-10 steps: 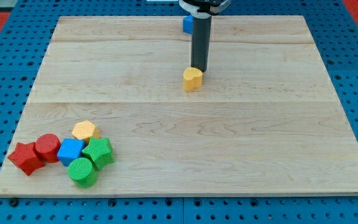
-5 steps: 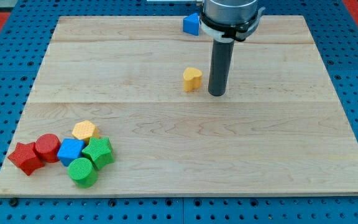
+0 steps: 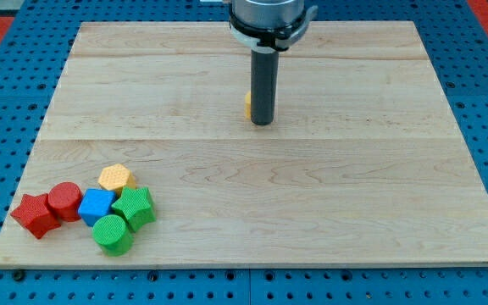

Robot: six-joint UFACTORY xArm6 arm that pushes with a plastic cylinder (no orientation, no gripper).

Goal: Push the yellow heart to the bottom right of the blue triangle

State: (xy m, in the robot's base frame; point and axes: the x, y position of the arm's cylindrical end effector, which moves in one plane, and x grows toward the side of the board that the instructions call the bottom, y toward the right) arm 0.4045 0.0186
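My tip (image 3: 263, 124) rests on the wooden board (image 3: 354, 195), in its upper middle. The rod stands in front of the yellow heart (image 3: 248, 103), so only a thin sliver of the heart shows at the rod's left edge, and the tip sits at the heart's bottom side. The blue triangle does not show; the arm's body covers the top edge of the board where it stood.
A cluster sits at the board's bottom left: a red star (image 3: 32, 214), a red cylinder (image 3: 63, 201), a blue cube (image 3: 97, 207), a yellow hexagon (image 3: 116, 178), a green star (image 3: 134, 206) and a green cylinder (image 3: 112, 235).
My tip went from above the heart to its right, then left to its bottom side, now covering it. The arm now hides the blue triangle. The heart has moved slightly left.
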